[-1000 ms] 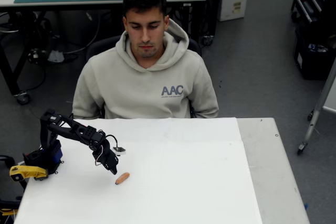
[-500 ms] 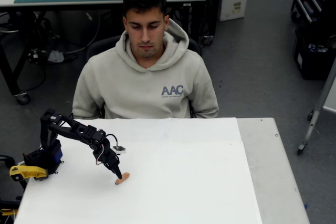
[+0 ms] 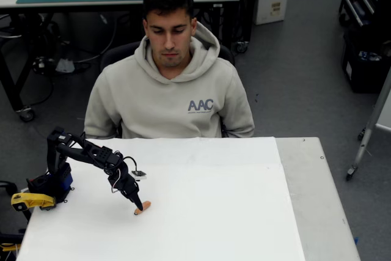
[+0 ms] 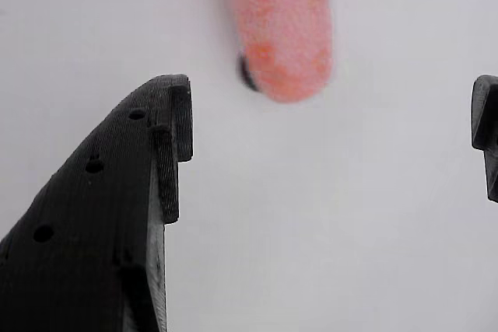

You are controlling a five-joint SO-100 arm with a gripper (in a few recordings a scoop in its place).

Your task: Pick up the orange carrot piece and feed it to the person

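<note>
while the gripper point(image 4: 331, 153) gapes wide, the orange carrot piece point(image 4: 282, 25) lies just beyond its fingertips.

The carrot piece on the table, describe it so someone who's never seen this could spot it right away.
On the white table in front of the seated person, look at the lower left, at the tip of the black gripper. The carrot piece lies there: a small orange stub with rounded ends, the only orange thing on the white surface.

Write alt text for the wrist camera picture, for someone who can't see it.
Close-up from the wrist: the open black gripper hangs over a white table, its fingers wide apart. The rounded end of the orange carrot piece lies just ahead of the gap between them, touched by neither finger.
</note>
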